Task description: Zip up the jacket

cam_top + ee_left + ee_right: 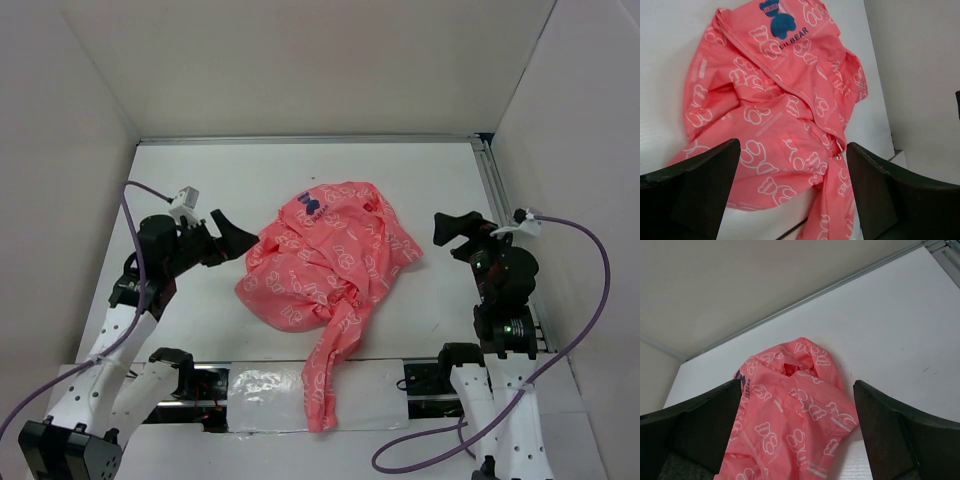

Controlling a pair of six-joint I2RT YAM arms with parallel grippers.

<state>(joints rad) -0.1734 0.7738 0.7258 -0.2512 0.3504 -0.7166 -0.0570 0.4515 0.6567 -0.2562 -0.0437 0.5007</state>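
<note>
A: Found the jacket [330, 265] where?

B: Heaped at the middle of the top view on the white tabletop [200, 180], bunched and twisted. Noted one sleeve [325, 385] trailing toward the bottom of the frame, past the tabletop's near edge.

A: Got anywhere with the zipping?

B: Judged it barely begun, if at all. Saw nothing spread flat or lined up. Traced a run of zipper [795, 90] slanting from upper left toward lower right in the left wrist view, below the dark blue logo [780, 22]. Could not tell whether joined or only one loose edge. By that reading, had yet to flatten the front, find the slider and draw it up.

A: And the arms?

B: Saw the left end effector [232, 235] spread open and empty, just beside the heap's left edge, apparently not touching. Saw the right end effector [452, 232] open too, holding nothing, near the heap's right side but apart from it.

A: Missed anything?

B: Could not make out the slider or the zipper's bottom ends among the folds. Could not pick out a second sleeve either. Lost the garment's lower part behind the dark fingers in both wrist views.
</note>
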